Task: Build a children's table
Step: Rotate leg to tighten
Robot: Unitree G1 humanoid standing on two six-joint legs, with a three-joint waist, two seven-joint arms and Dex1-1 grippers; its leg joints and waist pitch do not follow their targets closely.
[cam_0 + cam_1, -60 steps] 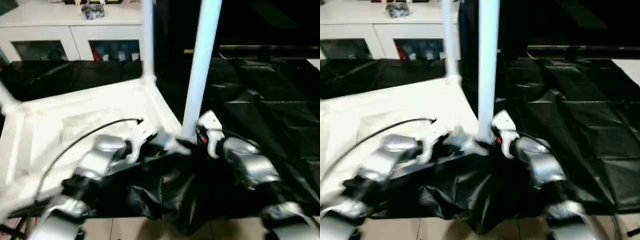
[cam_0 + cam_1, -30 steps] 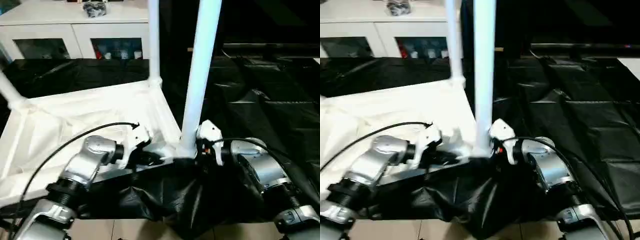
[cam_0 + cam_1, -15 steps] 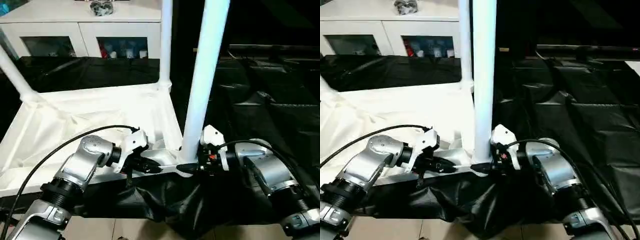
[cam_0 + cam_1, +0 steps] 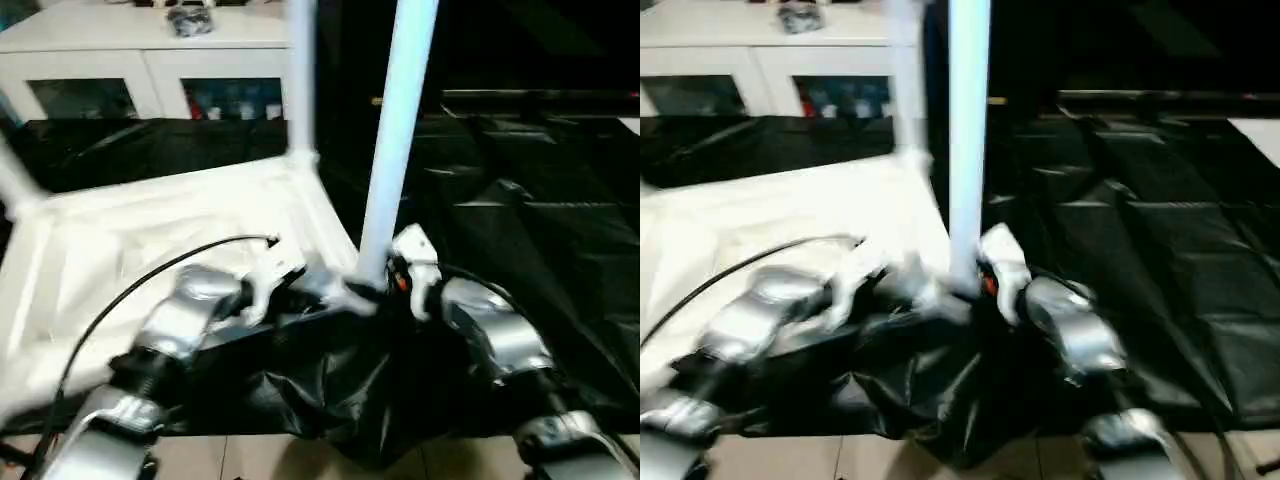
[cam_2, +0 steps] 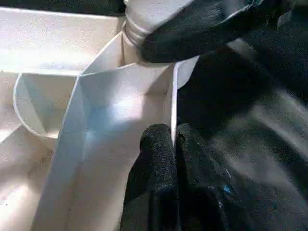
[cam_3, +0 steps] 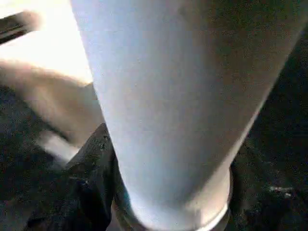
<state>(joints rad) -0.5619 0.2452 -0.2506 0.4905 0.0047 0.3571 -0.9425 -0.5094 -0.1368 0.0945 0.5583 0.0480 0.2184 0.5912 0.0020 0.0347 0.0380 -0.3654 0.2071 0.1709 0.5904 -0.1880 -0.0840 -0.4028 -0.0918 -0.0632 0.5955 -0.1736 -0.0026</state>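
left hand (image 5: 174, 159) pinches tabletop (image 4: 120, 240) rim | right hand (image 4: 385, 290) clasps leg (image 4: 390, 150)

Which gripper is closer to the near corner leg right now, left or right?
Right. The right gripper has its fingers around the base of the near corner leg. The left gripper is pinched on the tabletop rim beside that leg's socket.

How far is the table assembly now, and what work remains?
Done: the upside-down tabletop has legs standing in its far left and far right corners. In hand: the left gripper is shut on the tabletop's near rim, and the right gripper is around the base of the near right leg, at its socket. The near left corner is not visible, so a fourth leg may remain.
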